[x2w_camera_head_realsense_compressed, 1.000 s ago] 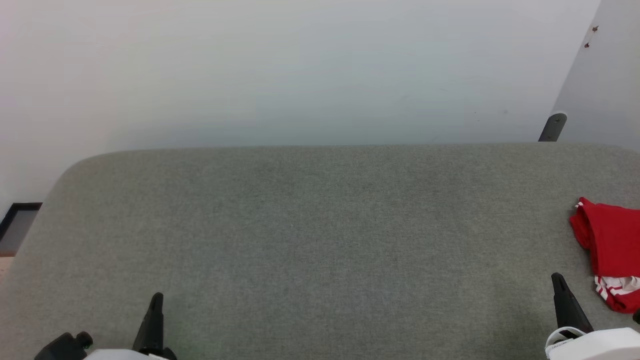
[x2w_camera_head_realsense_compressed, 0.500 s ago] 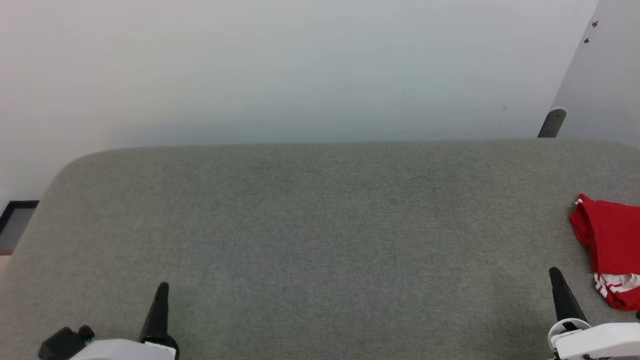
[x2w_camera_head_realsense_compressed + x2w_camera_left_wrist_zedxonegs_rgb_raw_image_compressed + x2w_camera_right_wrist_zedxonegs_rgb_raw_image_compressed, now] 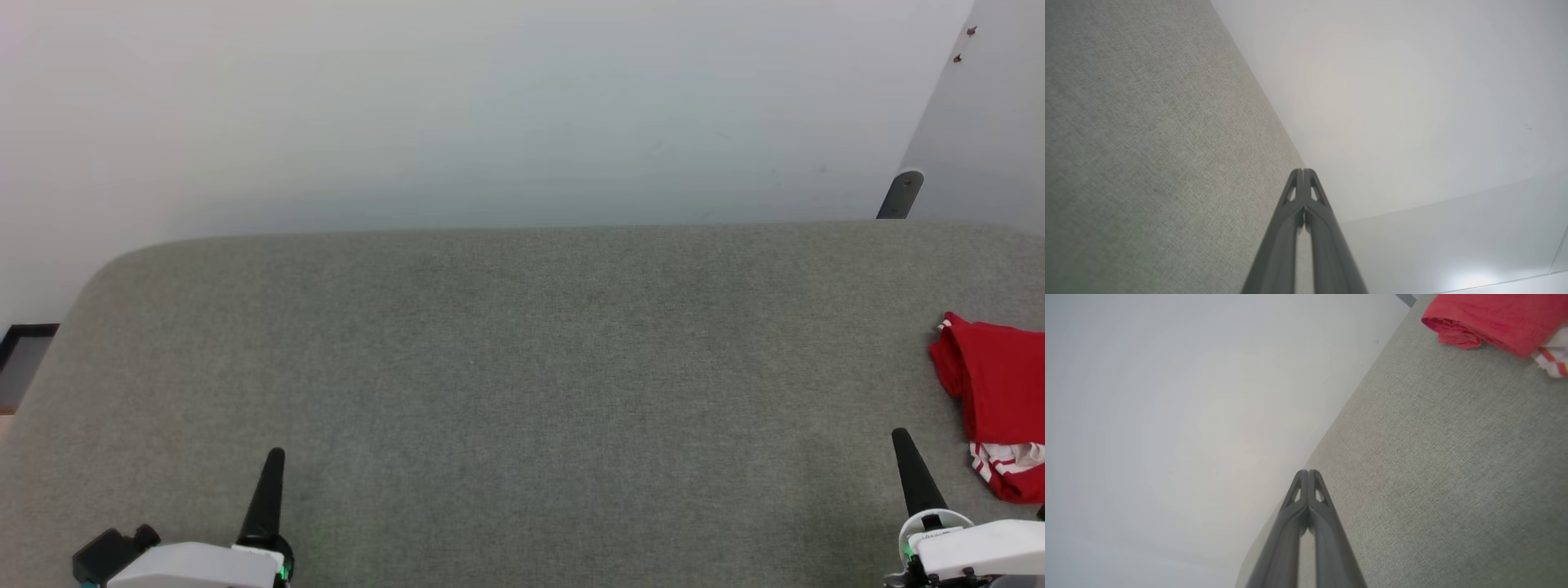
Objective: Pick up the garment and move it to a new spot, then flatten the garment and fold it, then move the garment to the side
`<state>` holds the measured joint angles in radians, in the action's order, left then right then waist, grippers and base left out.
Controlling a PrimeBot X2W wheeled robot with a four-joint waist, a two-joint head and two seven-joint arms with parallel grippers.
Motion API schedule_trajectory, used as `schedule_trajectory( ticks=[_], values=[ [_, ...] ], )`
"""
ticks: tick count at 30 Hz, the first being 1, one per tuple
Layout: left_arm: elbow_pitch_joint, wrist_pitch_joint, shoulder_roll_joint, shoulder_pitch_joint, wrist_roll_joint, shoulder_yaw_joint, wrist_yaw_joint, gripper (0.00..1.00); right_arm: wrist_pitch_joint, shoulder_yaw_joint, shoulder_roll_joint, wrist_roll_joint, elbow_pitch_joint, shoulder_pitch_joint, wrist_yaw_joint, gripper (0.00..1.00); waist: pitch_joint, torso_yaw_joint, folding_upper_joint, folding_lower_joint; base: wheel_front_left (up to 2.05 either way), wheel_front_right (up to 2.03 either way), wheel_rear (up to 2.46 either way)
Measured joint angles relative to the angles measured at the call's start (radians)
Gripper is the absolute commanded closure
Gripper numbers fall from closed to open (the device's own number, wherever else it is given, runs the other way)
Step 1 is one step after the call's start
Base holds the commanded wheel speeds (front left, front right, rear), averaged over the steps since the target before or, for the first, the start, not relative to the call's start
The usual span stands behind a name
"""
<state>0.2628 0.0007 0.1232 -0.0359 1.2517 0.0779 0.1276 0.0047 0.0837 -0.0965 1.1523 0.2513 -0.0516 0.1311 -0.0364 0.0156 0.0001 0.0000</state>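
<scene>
- Red cloth with a red-and-white striped trim, which I take for the garment (image 3: 996,376), lies at the far right of the grey fabric-covered tabletop (image 3: 522,367) and is cut by the head view's right edge.
- It is gathered into a compact, layered bundle. One rolled red edge faces the middle of the tabletop and the striped trim peeks out at the near end. No lettering shows on the part in view.
- The right wrist view shows the same bundle (image 3: 1490,314) resting on the fabric ahead of and beside that arm's fingers, well apart from them.
- The left gripper (image 3: 276,457) sits low at the near left, its jaws pressed together tip to tip with nothing between them, as the left wrist view confirms (image 3: 1303,173).
- The right gripper (image 3: 900,437) sits at the near right, close to the bundle but not touching it. Its jaws are likewise closed on nothing (image 3: 1308,473).
- Both arms are drawn back to the near edge with their fingers pointing away. This looks like a parked pose that leaves the wide middle of the tabletop free for spreading cloth.
- A bundle lying off to the side fits two stages: a garment waiting to be lifted to a new spot, or one already folded and set aside. Its looseness leans neither way firmly enough to decide.
</scene>
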Motion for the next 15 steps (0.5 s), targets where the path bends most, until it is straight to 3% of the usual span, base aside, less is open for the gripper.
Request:
schedule_trajectory(
  ticks=[15],
  values=[
    [-0.005,0.035,-0.024,-0.021,0.114,0.012,0.0,1.0,0.035,0.008,0.013,0.145,-0.002,-0.02,0.0,1.0,0.011,-0.004,0.0,0.0,0.0,0.0,0.0]
  ],
)
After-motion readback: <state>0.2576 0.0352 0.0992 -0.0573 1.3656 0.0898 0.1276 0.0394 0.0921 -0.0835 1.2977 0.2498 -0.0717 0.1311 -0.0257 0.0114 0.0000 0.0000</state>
